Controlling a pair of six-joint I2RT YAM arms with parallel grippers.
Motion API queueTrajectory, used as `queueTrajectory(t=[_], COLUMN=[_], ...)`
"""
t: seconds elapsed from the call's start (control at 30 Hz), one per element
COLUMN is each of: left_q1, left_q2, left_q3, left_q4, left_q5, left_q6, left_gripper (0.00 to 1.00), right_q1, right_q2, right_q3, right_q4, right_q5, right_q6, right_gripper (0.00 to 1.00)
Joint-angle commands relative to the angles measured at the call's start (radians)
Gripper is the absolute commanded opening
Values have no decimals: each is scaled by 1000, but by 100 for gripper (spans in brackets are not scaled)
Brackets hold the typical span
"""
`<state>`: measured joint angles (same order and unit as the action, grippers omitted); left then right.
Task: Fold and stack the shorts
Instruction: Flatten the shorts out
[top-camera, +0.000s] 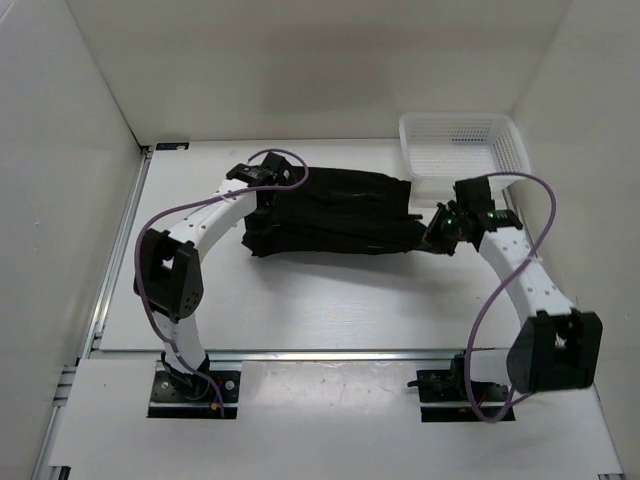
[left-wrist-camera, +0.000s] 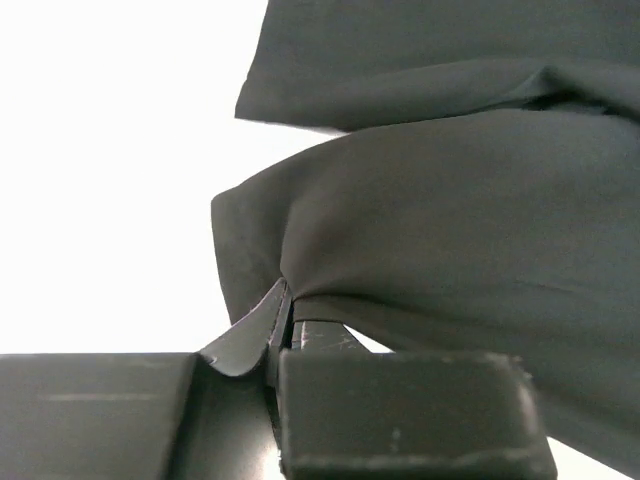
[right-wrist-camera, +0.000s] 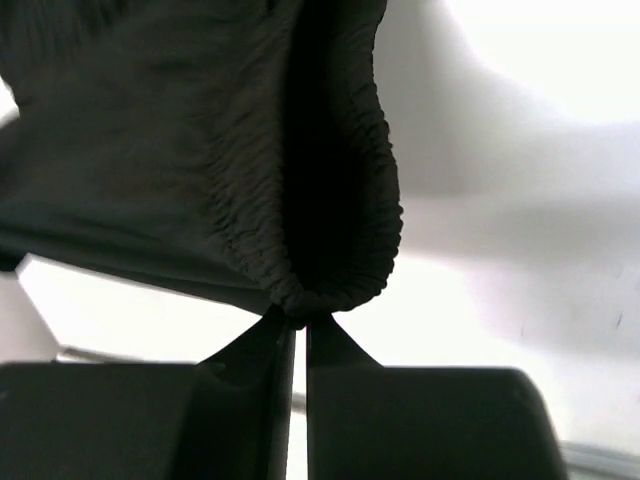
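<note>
I've got my left tool (left-wrist-camera: 283, 310) pinched on the shorts (top-camera: 335, 212) by an edge. My right tool (right-wrist-camera: 300, 320) is clamped on the gathered waistband (right-wrist-camera: 340, 200).

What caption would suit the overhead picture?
Left gripper and right gripper pinch opposite ends of the black shorts, beside a white mesh basket.

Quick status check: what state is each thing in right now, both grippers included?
shorts: doubled over, stretched between both grippers.
left gripper: fingers shut on a cloth edge of the shorts.
right gripper: fingers shut on the gathered waistband.
basket: upright, nothing seen inside.
</note>
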<state>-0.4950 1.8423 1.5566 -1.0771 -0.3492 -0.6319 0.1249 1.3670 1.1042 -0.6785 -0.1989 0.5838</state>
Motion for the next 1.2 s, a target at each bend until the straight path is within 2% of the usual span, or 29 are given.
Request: queueTrajectory(t=[0.0, 0.07, 0.1, 0.13, 0.17, 0.2, 0.27, 0.4, 0.47, 0.53, 0.57, 0.6, 0.63, 0.7, 0.73, 0.77, 0.8, 0.83, 0.87, 0.9, 0.97, 1.03, 1.17], left_q1=[30, 48, 61, 61, 61, 61, 61, 70, 70, 81, 81, 81, 81, 81, 90, 90, 101, 110, 121, 134, 144, 144, 180], left_q2=[-28, -15, -15, -15, -15, -37, -69, -208, -267, -346, -369, -392, -431, -463, -494, -505, -505, -505, -505, -493, -448, -410, -293], left_q3=[33, 33, 23, 23, 8, -13, -39, -133, -217, -289, -309, -332, -355, -429, -460, -530, -565, -599, -650, -667, -685, -676, -627], left_q4=[-73, -73, -64, -55, -55, -43, -29, -29, -29, -40, -40, -40, -40, -24, -9, 17, 72, 100, 129, 159, 212, 236, 275], left_q5=[-88, -61, -39, 4, 24, 41, 96, 131, 141, 153, 173, 186, 200, 251, 274, 333, 363, 396, 426, 459, 460, 451, 412], left_q6=[55, 55, 55, 55, 55, 55, 55, 25, 12, -27, -38, -51, -66, -123, -141, -176, -195, -210, -219, -232, -241, -241, -221], left_gripper=[10, 11, 44, 71, 94, 100, 100, 100, 97, 82, 72, 62, 45, 36, 36, 41, 56, 68, 73, 85, 91, 91, 86], right_q1=[-5, -5, -5, -5, -5, -5, -5, -5, -5, -5, -5, -5, -5, -5, -5, -5, -5, -5, -5, -5, -5, -5, -5], right_q2=[-147, -210, -210, -210, -210, -201, -201, -236, -249, -258, -269, -269, -269, -269, -269, -269, -269, -269, -269, -269, -259, -247, -207], right_q3=[-98, -182, -207, -233, -242, -242, -254, -254, -245, -245, -256, -267, -277, -312, -323, -334, -354, -354, -365, -365, -365, -365, -386], right_q4=[-21, -21, -21, -21, -21, -21, -21, -45, -55, -69, -69, -69, -69, -56, -44, -44, -29, -15, -15, -4, 5, 5, 54], right_q5=[-28, 43, 59, 59, 59, 59, 71, 134, 154, 164, 164, 152, 151, 110, 96, 81, 67, 55, 35, 35, 23, 12, -17], right_q6=[50, 68, 68, 53, 41, 40, 31, -2, -16, -25, -25, -25, -25, -25, -25, -25, -25, -16, -16, -16, -16, -16, -16], right_gripper=[0, 0, 7, 35, 48, 57, 60, 60, 51, 30, 13, 7, 3, 0, 0, 1, 14, 22, 27, 38, 45, 52, 58])
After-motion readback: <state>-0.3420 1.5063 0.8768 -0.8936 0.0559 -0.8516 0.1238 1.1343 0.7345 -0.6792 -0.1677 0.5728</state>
